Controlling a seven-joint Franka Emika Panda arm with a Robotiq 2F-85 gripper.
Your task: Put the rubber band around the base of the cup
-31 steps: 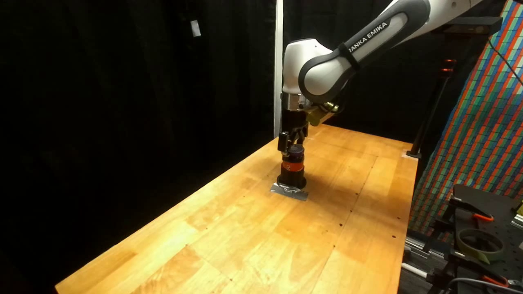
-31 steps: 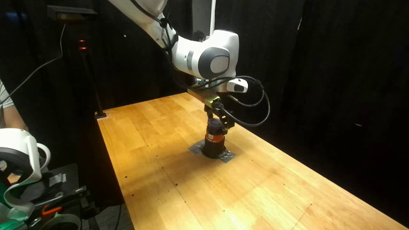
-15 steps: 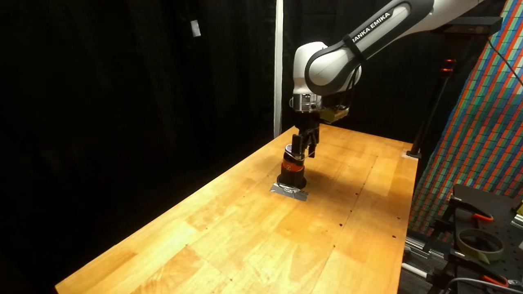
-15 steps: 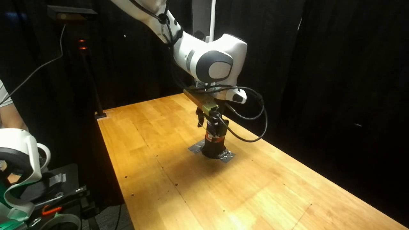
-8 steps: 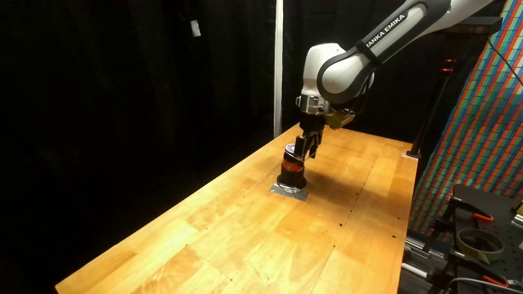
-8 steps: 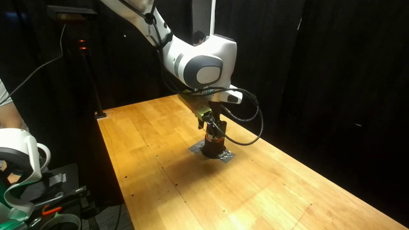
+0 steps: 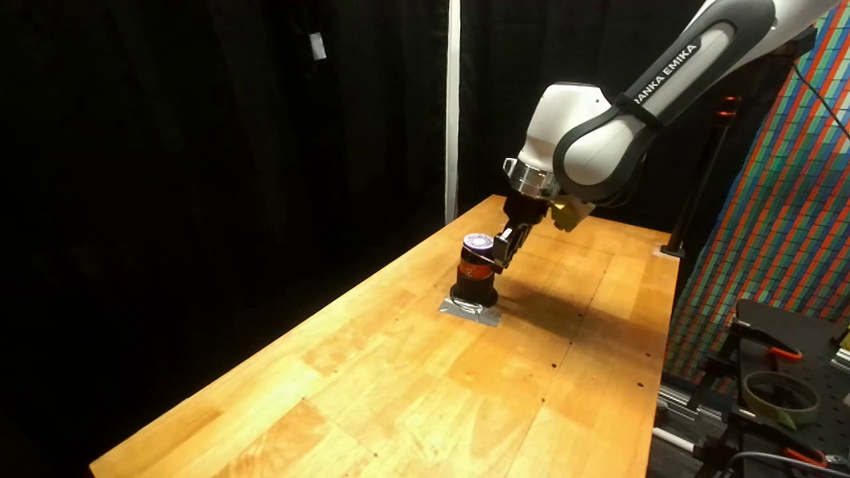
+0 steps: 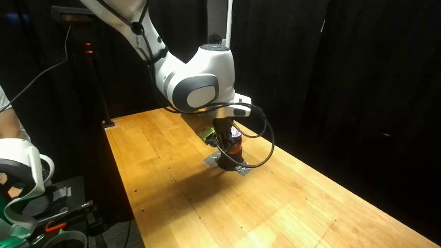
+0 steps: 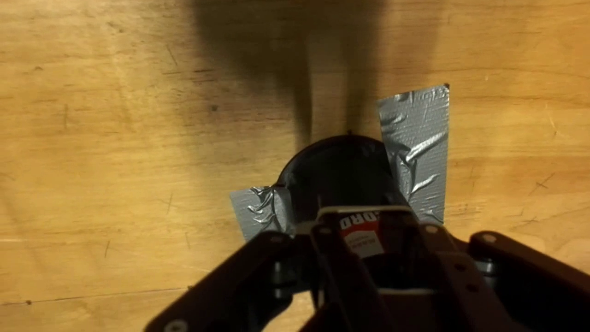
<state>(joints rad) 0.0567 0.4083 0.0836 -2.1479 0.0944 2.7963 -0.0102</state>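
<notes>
The jaws of the gripper (image 9: 378,228) are spread apart, and in the wrist view a red-and-white label (image 9: 368,242) is seen between them, on the side of the cup (image 7: 476,287). The rubber band (image 9: 368,208) is stretched as a pale strand from one jaw to the other, and in an exterior view the rubber band (image 7: 479,255) is drawn from the jaws across the upper part of the cup, above the orange-red stripe (image 7: 476,271). Whether it is looped all the way around the cup cannot be told, since part of the cup is hidden; whether the cup is touched by the jaws cannot be told either. The cup is stood upright just beside the jaws, on the wooden table (image 7: 398,398), with its pale patterned top (image 7: 479,241) turned up. Its dark, widened base (image 9: 341,175) is seen beyond the jaws, and is flanked by silver tape (image 9: 420,157) that is stuck to the table. The gripper is carried at a tilt by the arm (image 7: 591,146), with the jaws pointed down toward the cup. A yellow-green housing (image 7: 570,212) is mounted above the jaws, on the side away from the cup. In an exterior view a black cable (image 8: 274,139) is hung in a loop near the jaws, and the cup is partly covered by it. Well apart from the jaws, a roll of tape (image 7: 802,416) is set on a dark stand (image 7: 764,318).
</notes>
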